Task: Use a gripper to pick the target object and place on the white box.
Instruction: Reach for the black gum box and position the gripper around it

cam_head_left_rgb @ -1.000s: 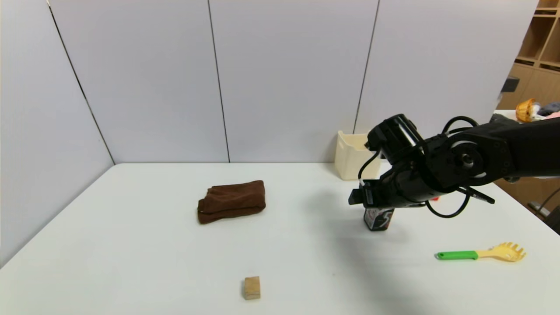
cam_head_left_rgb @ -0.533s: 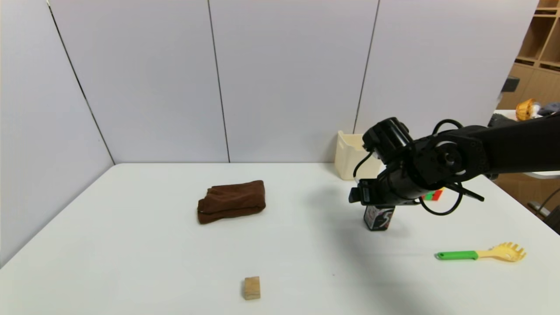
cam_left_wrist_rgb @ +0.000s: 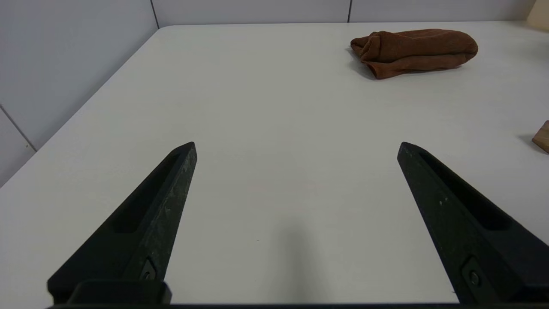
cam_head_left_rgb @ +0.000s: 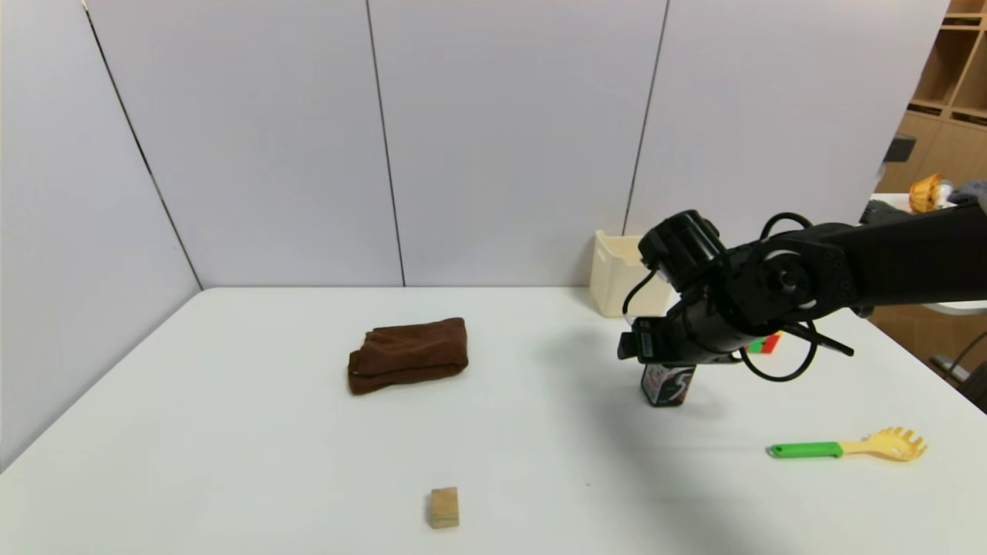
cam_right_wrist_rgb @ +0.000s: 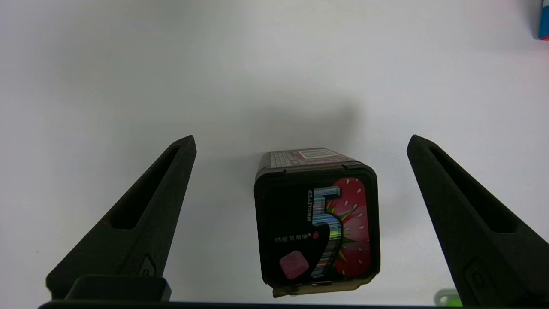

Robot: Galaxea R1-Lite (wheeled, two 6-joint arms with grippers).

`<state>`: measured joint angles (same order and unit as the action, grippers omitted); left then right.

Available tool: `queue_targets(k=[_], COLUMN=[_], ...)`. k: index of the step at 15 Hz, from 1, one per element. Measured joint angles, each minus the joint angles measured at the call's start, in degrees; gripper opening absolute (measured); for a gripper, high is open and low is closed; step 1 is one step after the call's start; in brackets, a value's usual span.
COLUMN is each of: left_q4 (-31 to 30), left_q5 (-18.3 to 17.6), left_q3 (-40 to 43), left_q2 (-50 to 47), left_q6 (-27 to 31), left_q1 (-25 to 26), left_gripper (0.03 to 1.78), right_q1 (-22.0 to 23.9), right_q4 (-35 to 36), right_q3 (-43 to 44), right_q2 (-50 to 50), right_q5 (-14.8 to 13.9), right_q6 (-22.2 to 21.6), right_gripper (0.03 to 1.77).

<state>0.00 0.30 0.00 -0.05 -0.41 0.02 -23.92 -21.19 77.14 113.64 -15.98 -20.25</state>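
Note:
The target object, a small upright black tin with red-and-white graphics, stands on the white table right of centre. My right gripper hangs directly above it and hides its top. In the right wrist view the tin sits between the two black fingers of the open right gripper, with a clear gap on each side. The white box stands at the back against the wall, behind the right arm. My left gripper is open over bare table, out of the head view.
A folded brown cloth lies left of centre. A small wooden block sits near the front edge. A multicoloured puzzle cube peeks out behind the right arm. A green-handled yellow pasta spoon lies front right.
The right arm's wrist has shifted left and settled a little, uncovering the puzzle cube behind it. The gripper stays over the tin, which has not moved.

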Motion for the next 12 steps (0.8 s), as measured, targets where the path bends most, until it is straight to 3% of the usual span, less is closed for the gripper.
queue_targets(k=[12], left_q4=[0.0], left_q5=[0.0], left_q3=[0.0], left_q2=[0.0], left_q6=[0.01], left_q1=[0.0], left_gripper=[1.69], right_q1=[-0.8], right_q4=[0.05], right_q3=[-2.67], right_q2=[-0.99], right_q5=[-0.02], right_q6=[-0.22], right_gripper=[1.7])
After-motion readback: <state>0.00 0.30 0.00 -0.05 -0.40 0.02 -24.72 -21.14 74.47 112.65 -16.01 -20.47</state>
